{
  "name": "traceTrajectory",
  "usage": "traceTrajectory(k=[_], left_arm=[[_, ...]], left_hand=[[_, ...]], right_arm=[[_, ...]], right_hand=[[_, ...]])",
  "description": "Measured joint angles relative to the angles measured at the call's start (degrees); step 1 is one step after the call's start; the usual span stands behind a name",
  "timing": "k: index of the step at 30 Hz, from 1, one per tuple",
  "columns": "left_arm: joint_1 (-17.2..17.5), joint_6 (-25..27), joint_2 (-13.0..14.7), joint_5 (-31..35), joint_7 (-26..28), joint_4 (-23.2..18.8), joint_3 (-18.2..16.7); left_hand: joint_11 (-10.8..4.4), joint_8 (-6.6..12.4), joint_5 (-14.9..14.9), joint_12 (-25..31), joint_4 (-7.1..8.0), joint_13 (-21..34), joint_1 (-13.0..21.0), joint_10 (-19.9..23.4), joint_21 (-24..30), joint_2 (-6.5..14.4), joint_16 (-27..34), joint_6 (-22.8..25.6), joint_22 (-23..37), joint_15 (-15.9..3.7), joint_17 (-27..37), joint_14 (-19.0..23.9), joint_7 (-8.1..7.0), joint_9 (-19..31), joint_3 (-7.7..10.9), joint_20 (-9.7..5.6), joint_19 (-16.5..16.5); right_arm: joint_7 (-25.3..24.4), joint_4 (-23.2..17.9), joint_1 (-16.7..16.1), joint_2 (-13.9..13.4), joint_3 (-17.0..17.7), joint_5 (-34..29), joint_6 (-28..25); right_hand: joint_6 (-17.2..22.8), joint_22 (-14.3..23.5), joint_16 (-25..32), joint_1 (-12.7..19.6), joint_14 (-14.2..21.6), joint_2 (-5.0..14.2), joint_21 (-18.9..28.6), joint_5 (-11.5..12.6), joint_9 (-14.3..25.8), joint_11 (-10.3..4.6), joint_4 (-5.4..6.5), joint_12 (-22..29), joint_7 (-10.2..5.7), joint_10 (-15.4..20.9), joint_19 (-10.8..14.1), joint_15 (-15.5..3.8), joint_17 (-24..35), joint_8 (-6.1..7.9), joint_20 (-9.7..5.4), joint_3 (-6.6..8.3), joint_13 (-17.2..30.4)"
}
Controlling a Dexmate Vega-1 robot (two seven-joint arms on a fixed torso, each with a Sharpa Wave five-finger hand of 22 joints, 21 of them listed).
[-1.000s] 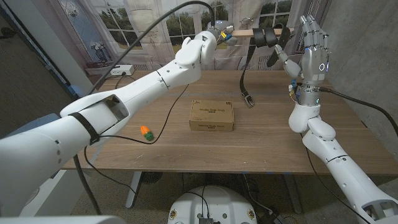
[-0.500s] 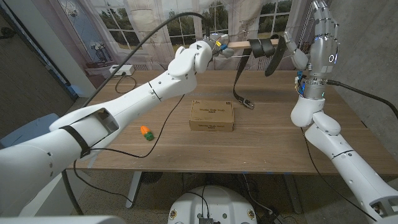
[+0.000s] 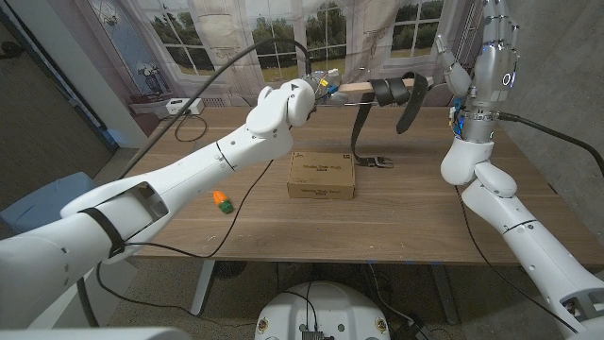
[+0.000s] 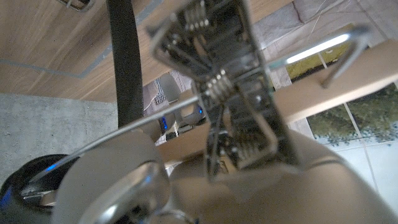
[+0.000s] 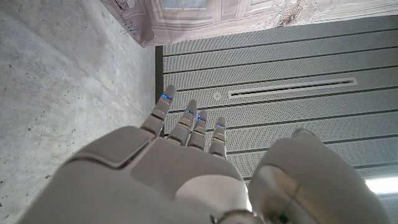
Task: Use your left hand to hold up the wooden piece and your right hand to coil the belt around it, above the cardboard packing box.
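Overhead, left hand [image 3: 321,87] pinching wooden piece [image 3: 356,89] with coiled belt [image 3: 389,93], right hand [image 3: 483,57] fingers spread, cardboard box [image 3: 322,177] closed

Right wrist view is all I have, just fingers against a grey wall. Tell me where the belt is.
Observer: In the head view the belt is partly coiled on the wooden piece, above the table.
Operator: Report the loose end.
Observer: It hangs down, and the buckle lies on the table right of the cardboard box.
Operator: Say who holds the wood.
Observer: The left robot hand grips its end; the right robot hand is raised, fingers spread, holding nothing.
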Motion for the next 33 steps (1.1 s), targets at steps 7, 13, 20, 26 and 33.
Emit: traceTrajectory(k=[7,13,20,26,33], left_arm=[[1.43,1.12,1.37,0.00,-1.72,-1.77,0.00],[2.27,2.49,2.65,0.00,-4.57,-2.90,0.30],[2.43,3.10,3.93,0.13,-7.37,-3.79,0.98],[2.22,3.29,5.32,1.11,-10.95,-4.53,1.90],[1.78,3.23,6.36,2.50,-15.14,-4.96,2.75]], left_hand=[[-0.02,0.00,-0.13,0.00,0.00,0.00,0.05,-0.02,0.00,-0.06,-0.22,-0.30,-0.61,0.01,0.00,0.00,-0.30,-0.16,0.00,0.00,0.00],[-0.07,0.11,-0.39,0.00,-0.23,0.01,0.04,-0.07,0.00,-0.05,-0.27,-0.31,-0.91,0.01,0.02,-0.01,-0.30,-0.39,-0.23,0.00,0.00],[-0.20,0.23,-0.39,0.00,-0.23,0.05,-0.06,-0.20,0.00,0.03,-0.27,-0.32,-0.85,0.11,0.01,-0.09,-0.30,-0.38,-0.23,0.00,0.00],[-0.29,0.23,-0.39,0.00,-0.23,0.05,-0.06,-0.29,0.00,0.03,-0.27,-0.41,-1.22,0.11,0.03,-0.09,-0.39,-0.66,-0.23,0.00,0.00],[-0.31,0.23,-0.39,0.00,-0.23,0.04,-0.05,-0.31,0.00,0.01,-0.86,-0.42,-2.00,-0.08,0.25,-0.30,-0.39,-1.11,-0.23,0.01,-0.42]], right_arm=[[0.01,0.85,0.73,1.32,-0.23,-0.80,0.83],[0.01,1.35,1.20,2.19,-0.51,-1.52,1.42],[0.01,1.79,1.82,3.06,-0.80,-2.33,1.96],[0.02,1.90,2.25,3.68,-0.82,-2.89,2.22],[0.01,1.85,2.44,4.37,-0.50,-3.59,2.60]], right_hand=[[0.43,0.00,0.00,0.00,0.31,0.00,-0.45,0.43,0.00,0.31,-0.24,0.00,0.22,0.30,0.00,-0.09,-0.29,0.00,0.00,-0.23,-0.18],[0.84,0.00,0.01,-0.21,0.67,0.22,-0.45,0.43,0.01,0.10,-0.23,0.00,0.24,0.51,0.00,-0.16,-0.55,0.00,0.00,-0.23,-0.29],[1.04,0.00,0.01,-0.37,0.81,0.38,-0.89,0.89,0.01,-0.10,-0.23,0.00,0.22,0.71,0.21,-0.01,-0.84,0.00,-0.20,-0.23,-0.55],[1.35,0.01,0.01,-0.60,0.81,0.60,-0.97,0.89,0.01,-0.10,-0.47,0.00,0.34,0.71,0.21,-0.01,-1.33,0.00,-0.20,-0.46,-0.56],[1.44,0.01,0.02,-0.77,0.81,0.78,-1.47,1.27,0.01,-0.10,-0.47,0.00,0.43,0.71,0.21,-0.01,-1.62,0.00,-0.20,-0.46,-0.82]])
